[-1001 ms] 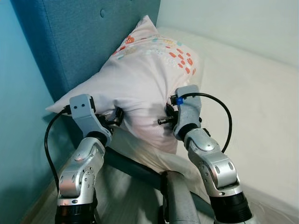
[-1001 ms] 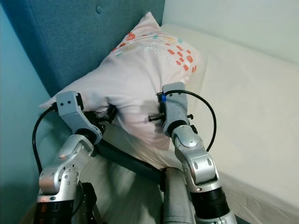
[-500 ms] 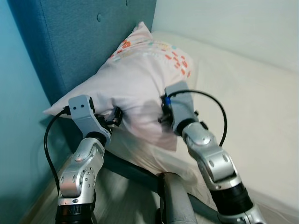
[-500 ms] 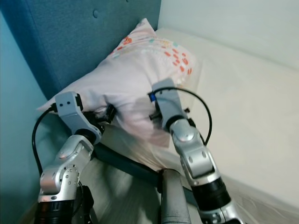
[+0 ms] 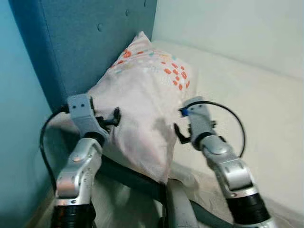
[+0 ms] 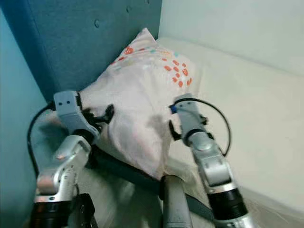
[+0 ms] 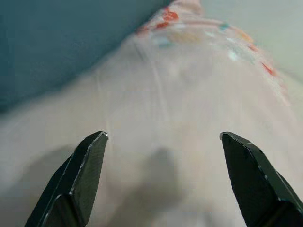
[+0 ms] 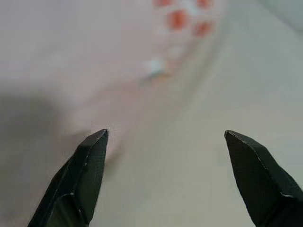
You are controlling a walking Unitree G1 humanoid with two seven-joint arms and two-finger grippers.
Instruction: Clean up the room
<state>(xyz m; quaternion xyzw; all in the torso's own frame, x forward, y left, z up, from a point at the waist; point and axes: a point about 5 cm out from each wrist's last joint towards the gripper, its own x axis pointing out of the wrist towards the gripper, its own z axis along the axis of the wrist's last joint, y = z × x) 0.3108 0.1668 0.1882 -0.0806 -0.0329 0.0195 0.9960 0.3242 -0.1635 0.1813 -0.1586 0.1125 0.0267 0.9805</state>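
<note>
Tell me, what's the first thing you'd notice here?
A big white pillow with orange and teal spots leans against the blue padded headboard at the head of the cream mattress. The robot's left gripper and right gripper sit open on either side of it.

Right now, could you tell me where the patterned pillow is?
In the left eye view the pillow leans against the blue headboard at the bed's corner, between the open left gripper and the open right gripper.
</note>
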